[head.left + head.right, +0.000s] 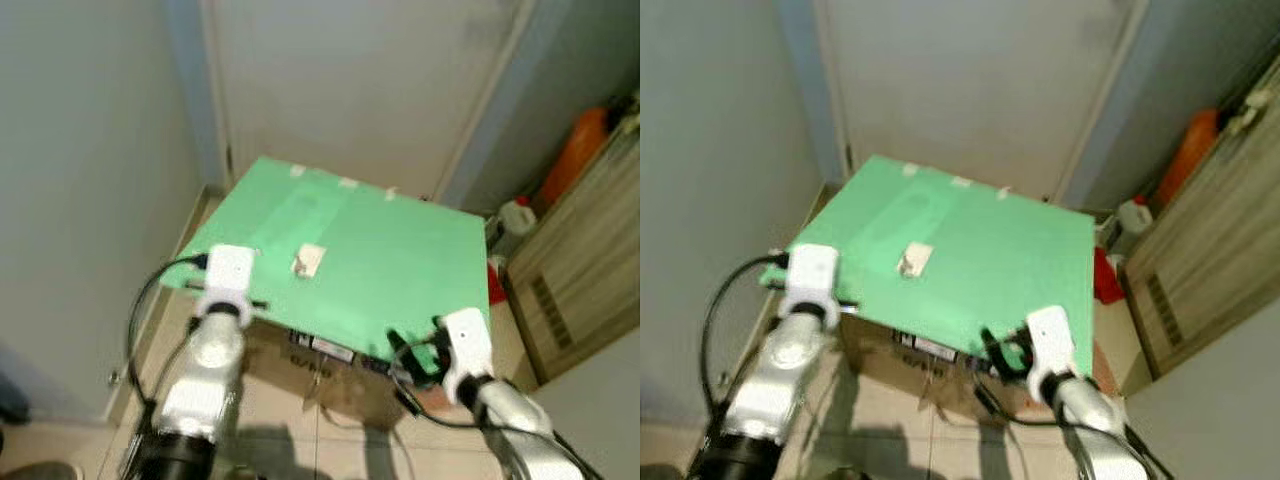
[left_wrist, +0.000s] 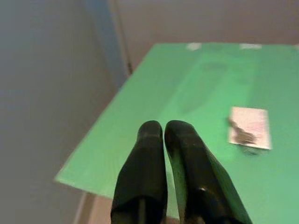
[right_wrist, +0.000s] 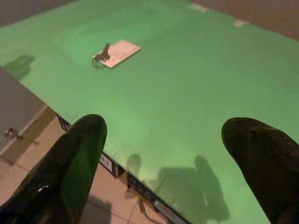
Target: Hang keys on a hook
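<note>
left gripper (image 2: 162,133): lower left of the head view, at the near left edge of the green board (image 1: 400,260) — fingers pressed together, nothing between them.
keys (image 3: 101,55): dark bunch with a small ring, lying on a pale card (image 3: 117,52) left of centre on the board; not lifted, well apart from both grippers.
green board: flat sheet tilted across the middle of the frame, resting on a cardboard box (image 1: 330,375); its near edge overhangs the tiled floor.
right gripper (image 3: 163,135): lower right of centre, at the near right edge of the board — fingers spread wide, empty, pointing across the board toward the keys.
orange container (image 1: 578,150): upper right, beside a wooden cabinet (image 1: 580,270); not part of the job.
hook: i cannot make one out on the walls or door ahead.
risk, grasp: the keys lie flat and low, so the fingers may scrape the board or nip the card along with them.
risk, reach: pushing down on the overhanging edge could tip or slide the sheet and shift the keys.
risk, view: the head pictures are soft, so aim may be off.
</note>
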